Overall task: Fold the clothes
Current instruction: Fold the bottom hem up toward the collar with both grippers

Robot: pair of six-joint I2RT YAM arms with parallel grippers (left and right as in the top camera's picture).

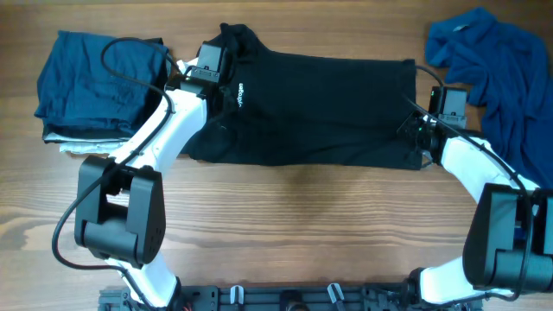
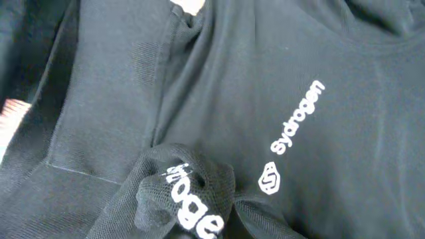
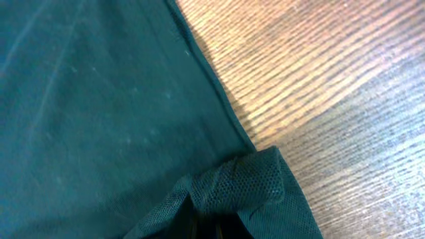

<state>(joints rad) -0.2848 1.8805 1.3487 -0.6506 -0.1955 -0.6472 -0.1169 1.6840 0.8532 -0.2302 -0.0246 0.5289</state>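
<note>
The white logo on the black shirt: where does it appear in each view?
Overhead: the logo is upper left of centre, on the shirt, near its collar.
Left wrist: right of centre, running diagonally.
Right wrist: not in it; only the shirt and the table show.
Shared landmark: the shirt itself, seen in all three views.

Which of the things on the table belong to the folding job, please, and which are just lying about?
In the job:
black shirt, spread out
bright blue garment, crumpled, not yet folded

Lying about:
dark blue pile, already folded
</note>
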